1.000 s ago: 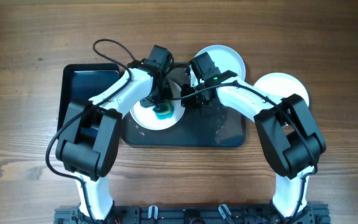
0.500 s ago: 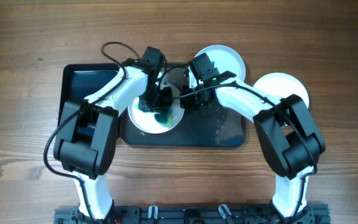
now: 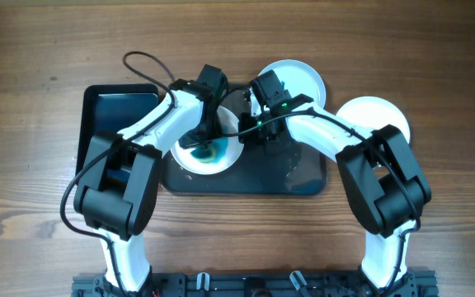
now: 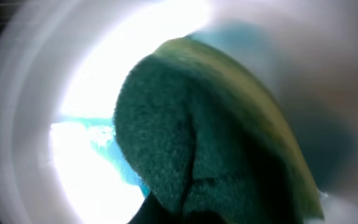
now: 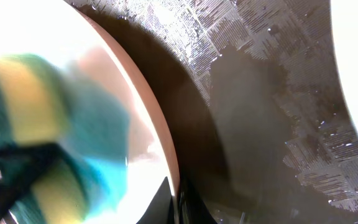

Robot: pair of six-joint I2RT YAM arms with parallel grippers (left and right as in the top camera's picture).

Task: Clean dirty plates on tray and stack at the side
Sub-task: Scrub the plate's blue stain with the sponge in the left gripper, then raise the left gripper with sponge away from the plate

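Note:
A white plate point(image 3: 190, 159) with a blue-teal smear lies on the left part of the dark tray point(image 3: 303, 177). My left gripper point(image 3: 205, 134) is shut on a green-and-yellow sponge point(image 4: 185, 143) pressed onto that plate's centre. My right gripper point(image 3: 251, 130) is shut on the plate's right rim point(image 5: 166, 143), which sits between its jaws. In the right wrist view the sponge point(image 5: 17, 81) shows blurred at the left. A second plate point(image 3: 297, 78) overlaps the tray's back edge. A third plate point(image 3: 375, 118) rests on the table to the right of the tray.
A smaller glossy black tray point(image 3: 115, 124) lies directly left of the big tray. Wet patches mark the tray floor point(image 5: 260, 93). A black cable point(image 3: 143, 62) loops above the left arm. Bare wooden table surrounds everything.
The left gripper swept the sponge left across the plate and back to the right. The teal smear is now spread wider. The right gripper kept its hold on the rim.

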